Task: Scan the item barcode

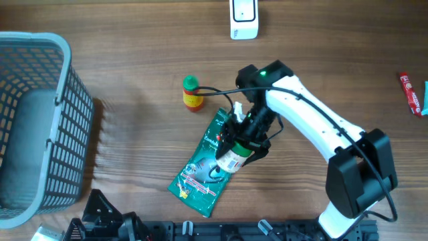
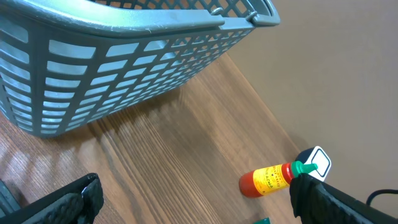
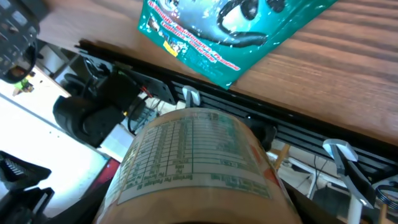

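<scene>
Wooden table [image 1: 134, 134]: right gripper [image 1: 242, 142] clasps a labelled bottle [image 1: 233, 159], green pouch [image 1: 199, 177] beneath it; left gripper [image 2: 199, 214] gapes wide.

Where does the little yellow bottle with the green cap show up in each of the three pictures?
Overhead: yellow bottle, upper centre, just above the teal pouch.
Left wrist: lower right.
Right wrist: not in it; the held labelled bottle fills only its lower centre.
Shared landmark: grey basket, far left overhead, across the top in left wrist.
</scene>
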Motion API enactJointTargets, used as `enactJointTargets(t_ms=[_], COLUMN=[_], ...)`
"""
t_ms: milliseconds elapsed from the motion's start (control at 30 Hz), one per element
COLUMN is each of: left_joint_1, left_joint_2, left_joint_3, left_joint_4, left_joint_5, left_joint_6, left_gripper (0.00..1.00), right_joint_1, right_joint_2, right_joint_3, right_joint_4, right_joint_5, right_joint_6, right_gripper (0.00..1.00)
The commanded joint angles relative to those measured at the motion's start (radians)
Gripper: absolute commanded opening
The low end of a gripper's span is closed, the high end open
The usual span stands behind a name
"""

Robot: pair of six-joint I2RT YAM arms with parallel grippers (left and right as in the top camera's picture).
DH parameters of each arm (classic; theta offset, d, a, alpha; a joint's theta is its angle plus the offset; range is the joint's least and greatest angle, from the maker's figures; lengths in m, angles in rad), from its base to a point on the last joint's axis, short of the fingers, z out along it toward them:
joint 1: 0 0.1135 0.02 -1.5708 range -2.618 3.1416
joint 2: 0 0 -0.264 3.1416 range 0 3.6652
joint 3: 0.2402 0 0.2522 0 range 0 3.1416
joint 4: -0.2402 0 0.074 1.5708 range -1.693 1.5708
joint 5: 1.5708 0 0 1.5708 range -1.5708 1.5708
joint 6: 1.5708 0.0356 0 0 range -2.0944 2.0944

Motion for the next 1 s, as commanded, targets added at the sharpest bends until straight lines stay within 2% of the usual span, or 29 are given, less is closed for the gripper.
enactJointTargets(t_ms=[0,167,300,667,967], left_joint_1=[-0.003,-0.003,-0.003,-0.003,-0.003], left_joint_2=[-0.007,-0.007,-0.007,-0.007,-0.007], left_joint_3=[0.000,0.000,0.000,0.000,0.000], left_joint_4=[0.003,0.003,0.003,0.003,0.003], left_joint_5=[0.002,0.002,0.002,0.002,0.002], left_joint_6=[-0.001,-0.001,-0.001,-0.001,-0.001], left_gripper=[1.00,1.00,1.00,1.00,1.00], right_joint_1=[0.021,0.056,0.063,0.063,0.063], right_joint_2=[-0.035,-0.035,-0.035,-0.037,-0.037], right_joint_3=[0.019,0.019,0.019,0.019,0.019], right_joint_4=[0.039,0.274,0.414,0.400,0.342], right_joint_5=[-0.127,-0.232,-0.374,-0.377,-0.377], right_joint_6=[-0.018,0.139,0.192,0.186,0.110], right_gripper=[0.67,0.67,0.66,0.66,0.66])
